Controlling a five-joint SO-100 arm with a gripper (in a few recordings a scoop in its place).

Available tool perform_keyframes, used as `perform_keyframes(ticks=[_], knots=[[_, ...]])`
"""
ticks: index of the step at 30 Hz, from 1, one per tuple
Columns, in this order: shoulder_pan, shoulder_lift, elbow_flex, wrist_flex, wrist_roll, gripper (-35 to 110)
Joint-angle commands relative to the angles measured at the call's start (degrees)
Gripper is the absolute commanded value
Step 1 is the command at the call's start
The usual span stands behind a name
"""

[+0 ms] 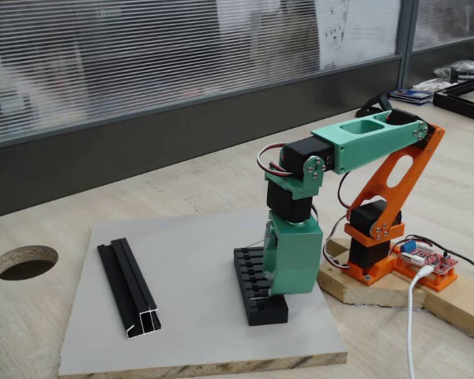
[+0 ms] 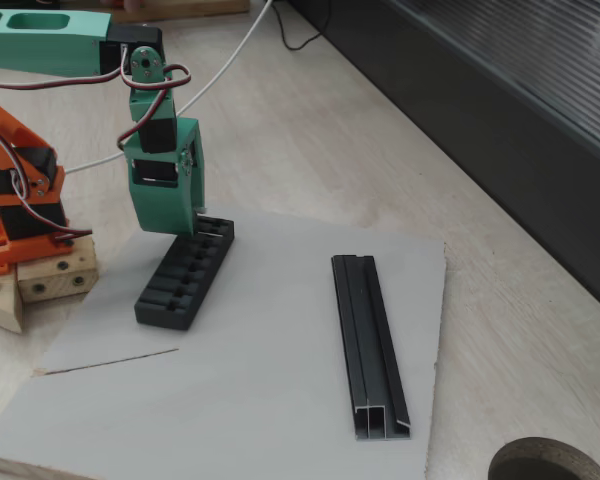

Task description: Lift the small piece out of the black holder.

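Gripper (image 2: 188, 232) points down onto the holder (image 2: 178, 280); piece possibly beneath it, hidden; jaw state cannot be told.

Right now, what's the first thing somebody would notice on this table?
The green and orange robot arm stands out most, bending down from its wooden base so its green gripper sits right over one end of the black holder. Next is the long black rail lying alone on the grey board, across from the holder.
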State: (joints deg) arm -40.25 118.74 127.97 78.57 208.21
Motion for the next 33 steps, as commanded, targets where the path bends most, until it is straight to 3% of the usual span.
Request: perform_keyframes(ticks=[1,9,21,33], knots=[[-0.1,0.4,0.4,0.4,0.6,33],[0.3,0.4,0.4,1.1,0.6,13],[2.4,0.4,0.4,1.1,1.2,2],[2.4,0.6,0.1,1.1,0.7,2]])
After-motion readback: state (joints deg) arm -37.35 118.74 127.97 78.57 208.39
